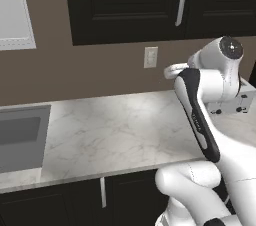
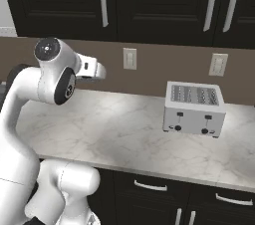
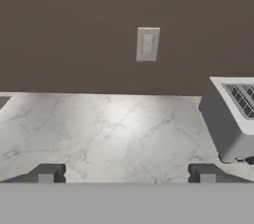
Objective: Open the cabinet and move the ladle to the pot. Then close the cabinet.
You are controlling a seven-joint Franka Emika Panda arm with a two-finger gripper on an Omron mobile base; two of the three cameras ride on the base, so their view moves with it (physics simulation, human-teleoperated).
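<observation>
The black upper cabinet [image 1: 125,5] hangs above the counter with its door shut and its long silver bar handle [image 1: 181,0] on the right edge. From the other side the same cabinet door [image 2: 60,0] and handle [image 2: 103,0] show above my arm. My gripper [image 3: 126,174] is open, its two dark fingertips [image 3: 47,173] far apart with nothing between them. It hovers over the marble counter [image 3: 114,129] and faces the brown wall below the cabinets. The ladle and the pot are out of view.
A silver toaster [image 2: 194,109] stands on the counter to the right of my hand, also in the hand view as the toaster [image 3: 230,119]. A wall outlet [image 3: 147,43] is straight ahead. A grey sink [image 1: 20,137] lies at the counter's left end. More black upper doors [image 2: 164,0] continue rightward.
</observation>
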